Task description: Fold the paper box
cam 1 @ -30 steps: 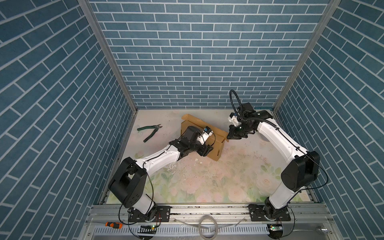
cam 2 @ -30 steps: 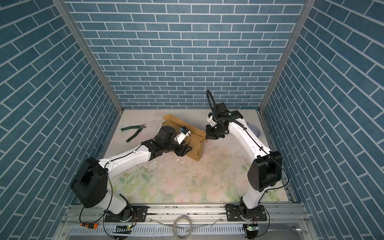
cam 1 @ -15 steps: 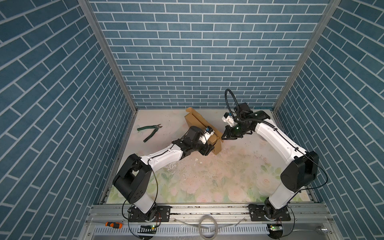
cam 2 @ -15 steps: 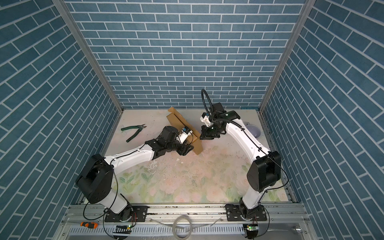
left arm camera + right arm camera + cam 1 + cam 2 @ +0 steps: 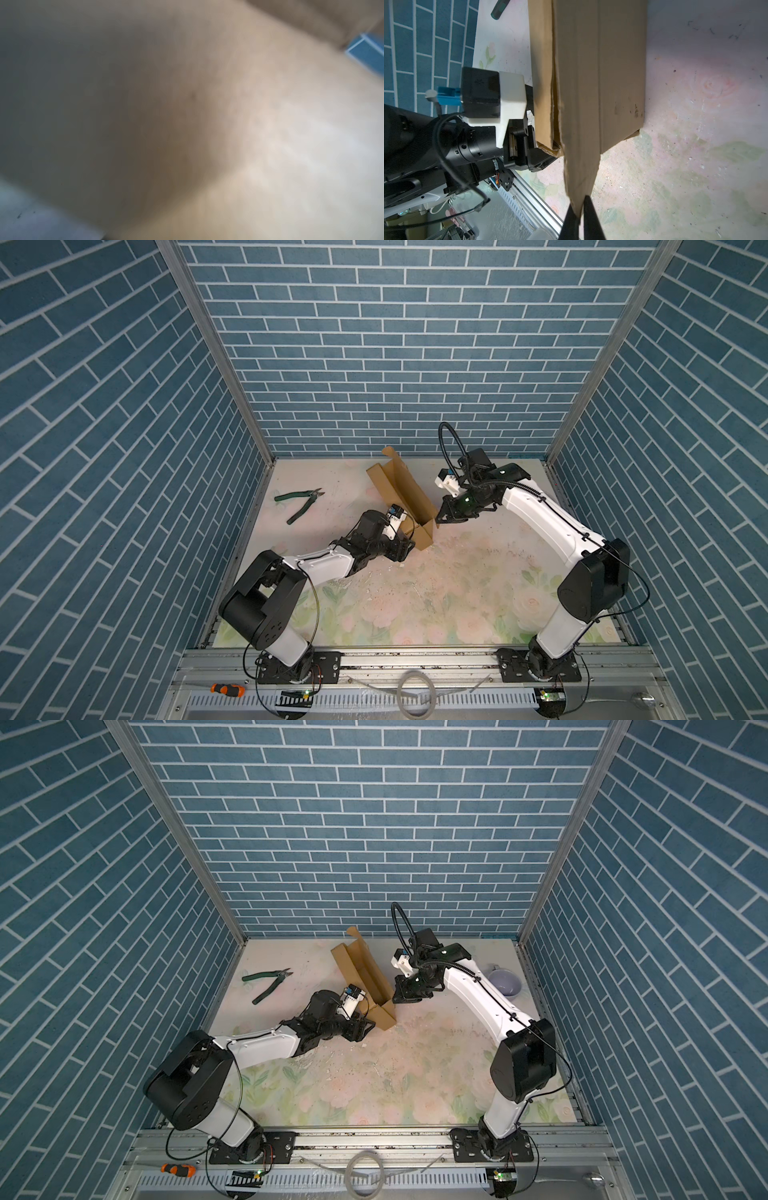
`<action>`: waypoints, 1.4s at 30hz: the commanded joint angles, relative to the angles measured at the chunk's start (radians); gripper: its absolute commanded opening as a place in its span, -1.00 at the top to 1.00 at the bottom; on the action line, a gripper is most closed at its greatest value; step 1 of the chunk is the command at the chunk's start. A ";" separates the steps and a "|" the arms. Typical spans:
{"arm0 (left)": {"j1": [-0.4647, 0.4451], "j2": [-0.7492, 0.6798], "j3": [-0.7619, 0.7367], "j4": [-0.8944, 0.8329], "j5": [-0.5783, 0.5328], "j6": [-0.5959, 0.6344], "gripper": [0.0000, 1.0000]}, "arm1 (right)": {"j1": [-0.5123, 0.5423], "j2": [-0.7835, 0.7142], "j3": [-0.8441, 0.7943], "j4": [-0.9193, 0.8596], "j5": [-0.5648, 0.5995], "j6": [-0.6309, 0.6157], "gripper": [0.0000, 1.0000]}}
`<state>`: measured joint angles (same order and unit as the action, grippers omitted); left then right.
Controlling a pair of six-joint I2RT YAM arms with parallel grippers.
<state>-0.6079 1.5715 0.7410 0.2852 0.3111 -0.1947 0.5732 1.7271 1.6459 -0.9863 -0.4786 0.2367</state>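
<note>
Near the middle of the bench (image 5: 457, 593), the right fingers (image 5: 589, 218) pinched a flap of the box (image 5: 399, 489) tight. The left fingers (image 5: 542, 161) sat by it, open; how wide, I couldn't tell.

Matt brown corrugated cardboard: paper box (image 5: 399, 485), cut edges ragged, few dark smudges. Dull floral print, scuffed, gritty with crumbs: table mat (image 5: 415, 597). Glossy white plastic: arm shells (image 5: 324, 564); joints (image 5: 592, 593) matt black. Green coated handles: pliers (image 5: 309, 498). Brushed metal: front rail (image 5: 415, 659).
</note>
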 commanded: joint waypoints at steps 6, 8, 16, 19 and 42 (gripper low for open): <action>0.002 0.012 -0.020 0.147 0.057 -0.091 -0.45 | 0.085 0.092 0.037 -0.017 0.079 0.006 0.83; 0.002 0.002 -0.040 0.156 0.053 -0.094 -0.47 | 0.096 0.110 0.056 -0.040 0.103 -0.002 0.82; 0.004 -0.023 -0.131 0.194 0.032 -0.114 -0.47 | 0.128 0.138 0.152 -0.096 0.124 -0.107 0.33; 0.008 -0.037 -0.153 0.192 0.021 -0.116 -0.47 | 0.126 0.138 0.157 -0.060 0.181 -0.158 0.06; 0.060 -0.242 -0.267 0.116 -0.021 -0.166 -0.49 | 0.070 0.101 0.402 -0.287 0.066 -0.196 -0.40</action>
<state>-0.5552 1.3621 0.4778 0.4362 0.3099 -0.3584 0.6460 1.8679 1.9671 -1.2350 -0.3660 0.0544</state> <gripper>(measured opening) 0.746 0.698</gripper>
